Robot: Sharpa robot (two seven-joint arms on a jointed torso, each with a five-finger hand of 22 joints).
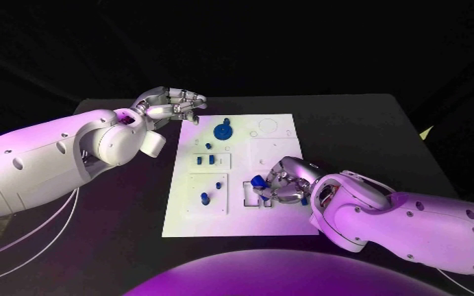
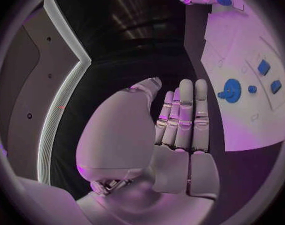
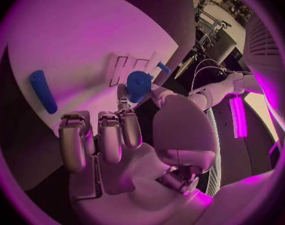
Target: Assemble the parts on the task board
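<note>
Blue parts already stand on the white task board (image 1: pixel 192 214): a gear (image 1: pixel 224 131) at its far end, two small blocks (image 1: pixel 205 160) mid-board and a peg (image 1: pixel 205 199) nearer the robot, so the work looks partly done; the right hand (image 1: pixel 283 183) pinches a rounded blue part (image 1: pixel 259 181) over the recess at the board's near right, seemingly not yet seated; the right wrist view shows that part (image 3: pixel 139 85) at the fingertips; the left hand (image 1: pixel 170 106) hovers off the board's far left corner above the bench (image 1: pixel 355 125), holding nothing, fingers straight in the left wrist view
</note>
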